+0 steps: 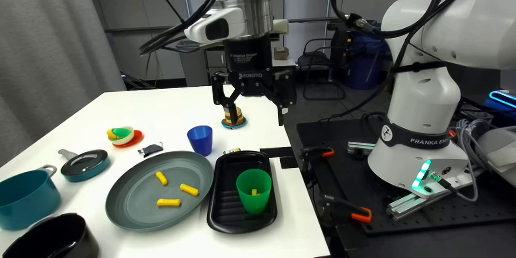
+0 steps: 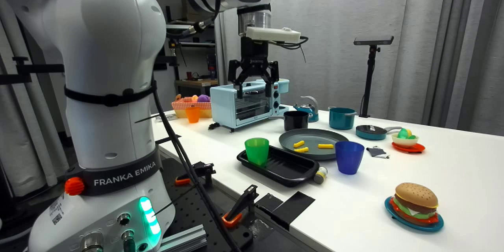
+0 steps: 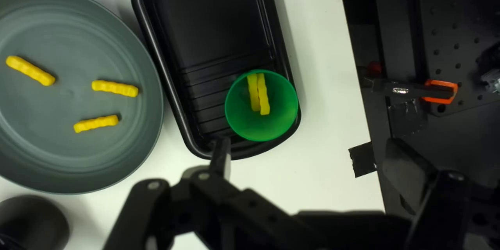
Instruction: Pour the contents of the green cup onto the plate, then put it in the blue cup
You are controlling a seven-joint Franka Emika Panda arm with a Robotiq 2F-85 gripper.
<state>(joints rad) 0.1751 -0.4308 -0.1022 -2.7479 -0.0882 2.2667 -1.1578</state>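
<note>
Here, the green cup (image 2: 256, 152) stands in the black tray (image 3: 211, 19) with two yellow pieces (image 3: 253, 93) inside, three lie on the plate (image 3: 66, 99) near the blue cup (image 1: 200, 142), and the gripper (image 1: 257, 117) hangs spread apart

Green cup (image 1: 253, 200), blue cup (image 1: 200, 141), grey-green plate (image 1: 135, 193), yellow sticks (image 1: 168, 202), red checked basket (image 2: 181, 105)

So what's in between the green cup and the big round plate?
In the wrist view: part of the black tray that the green cup stands in, then a thin strip of white table before the plate.
</note>
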